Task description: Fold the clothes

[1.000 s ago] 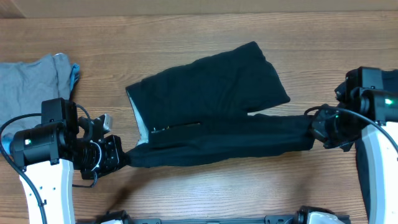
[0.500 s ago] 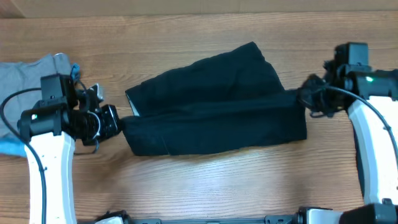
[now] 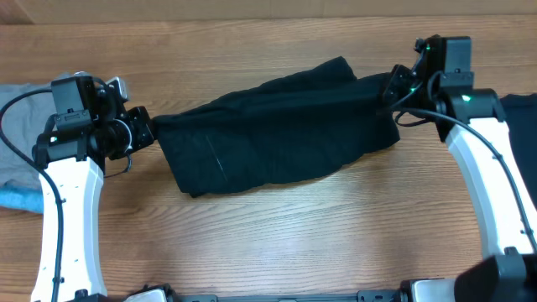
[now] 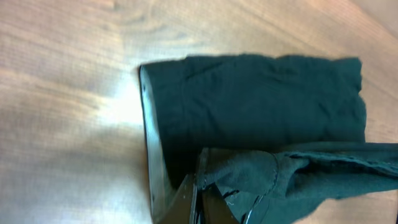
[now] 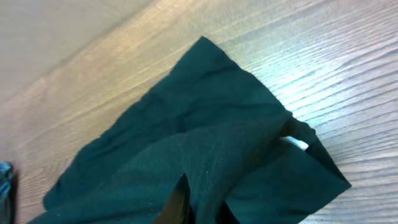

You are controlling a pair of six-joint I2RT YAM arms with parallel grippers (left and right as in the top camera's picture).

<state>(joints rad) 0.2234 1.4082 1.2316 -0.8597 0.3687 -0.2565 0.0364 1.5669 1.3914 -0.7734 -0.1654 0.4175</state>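
Overhead: a black shirt (image 3: 277,130) lies in the middle of the table (image 3: 268,243), its long axis running left to right and rising slightly toward the right. The left gripper (image 3: 149,134) pinches its left end and the right gripper (image 3: 393,86) its right end, each arm reaching inward from its own side, neither nearer than the other. Left wrist: the jaws are closed on a bunched edge at the bottom of the frame, and the shirt stretches away ahead. Right wrist: the jaws clamp a raised fold, with a white label (image 5: 296,144) just beside it. The next fold probably carries both ends across the short axis.
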